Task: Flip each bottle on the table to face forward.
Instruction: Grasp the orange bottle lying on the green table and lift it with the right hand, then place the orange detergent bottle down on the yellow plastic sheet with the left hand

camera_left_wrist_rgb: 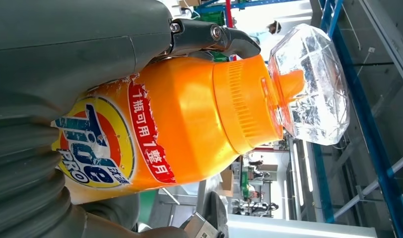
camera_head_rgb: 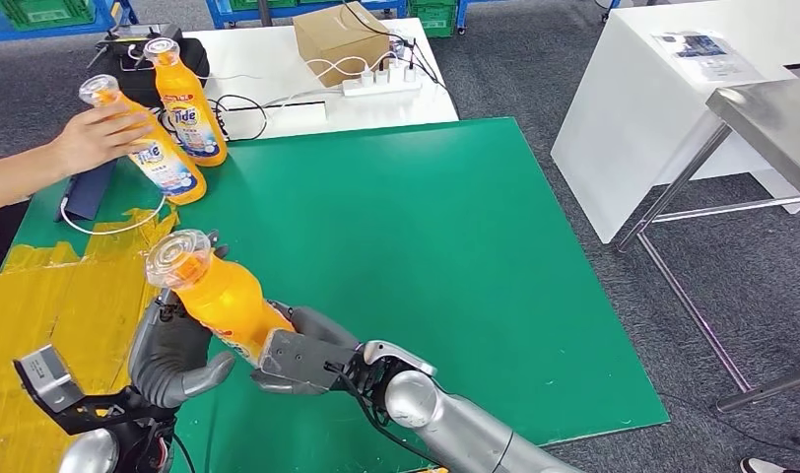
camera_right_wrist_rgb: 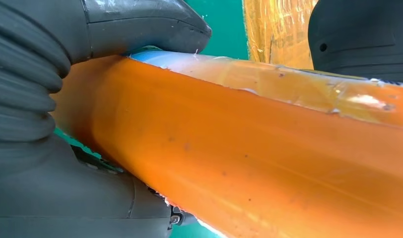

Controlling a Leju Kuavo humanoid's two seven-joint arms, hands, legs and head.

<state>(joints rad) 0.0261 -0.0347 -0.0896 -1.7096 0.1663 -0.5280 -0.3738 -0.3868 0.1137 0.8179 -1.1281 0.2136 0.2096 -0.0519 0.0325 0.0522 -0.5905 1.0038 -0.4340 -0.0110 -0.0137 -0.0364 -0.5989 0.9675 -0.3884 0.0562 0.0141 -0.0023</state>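
Left robot hand (camera_head_rgb: 174, 350) and right robot hand (camera_head_rgb: 302, 357) gripping tilted bottle (camera_head_rgb: 219, 296) — between them

Left hand (camera_head_rgb: 174, 350) and right hand (camera_head_rgb: 302, 357) both clasp the bottle (camera_head_rgb: 219, 296).

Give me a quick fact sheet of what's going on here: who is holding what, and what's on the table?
Held bottle: orange bottle, clear cap, tilted, lifted off the green mat
Left hand: grips the bottle
Right hand: grips the bottle's lower end
Label: Tide logo visible in the left wrist view
Far bottles: upright bottle with its label facing the robot; a tilted bottle beside it
Person's hand: holds the tilted bottle
Behind the mat: cardboard box, power strip on a white table
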